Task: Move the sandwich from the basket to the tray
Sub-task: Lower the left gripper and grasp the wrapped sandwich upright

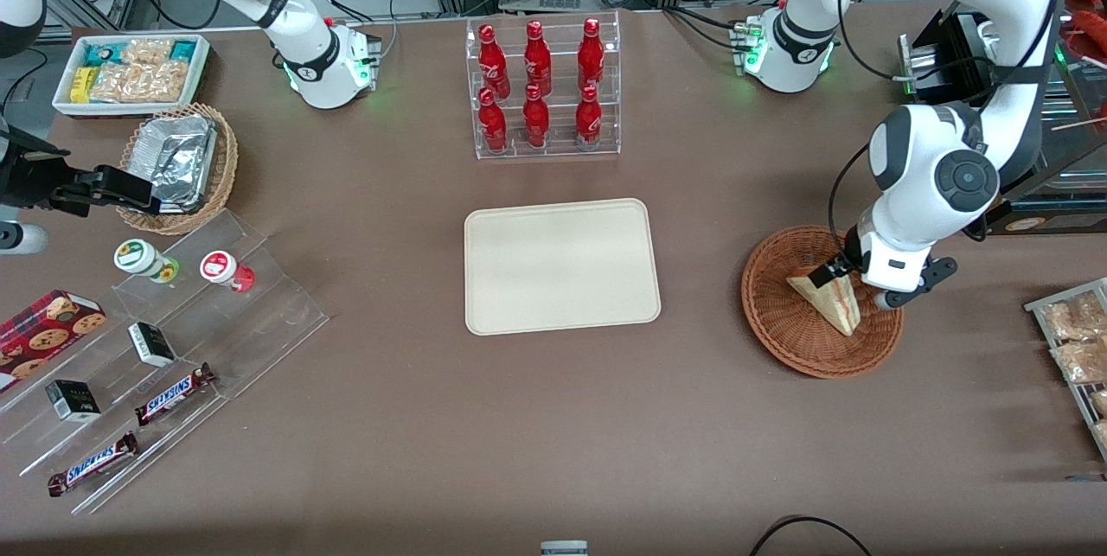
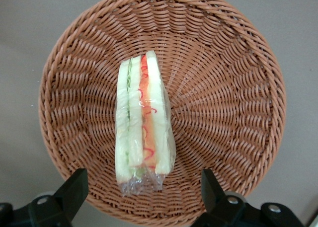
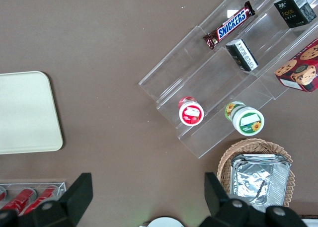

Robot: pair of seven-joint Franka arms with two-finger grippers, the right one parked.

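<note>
The sandwich (image 1: 828, 301) (image 2: 144, 122), a plastic-wrapped wedge of white bread with red and green filling, lies in the round reddish-brown wicker basket (image 1: 778, 340) (image 2: 223, 88) toward the working arm's end of the table. My gripper (image 1: 852, 284) (image 2: 144, 187) hovers just above the basket, over the sandwich's wide end. It is open, with one black finger (image 2: 74, 189) on each side of the wedge and not touching it. The cream tray (image 1: 560, 266) (image 3: 25, 113) sits bare at the table's middle, beside the basket.
A clear rack of red bottles (image 1: 540, 89) stands farther from the front camera than the tray. Bagged snacks on a rack (image 1: 1077, 348) lie at the working arm's table edge. An acrylic stand with candy bars (image 1: 164, 340), a foil-lined basket (image 1: 177, 162) and a white snack bin (image 1: 130, 72) sit toward the parked arm's end.
</note>
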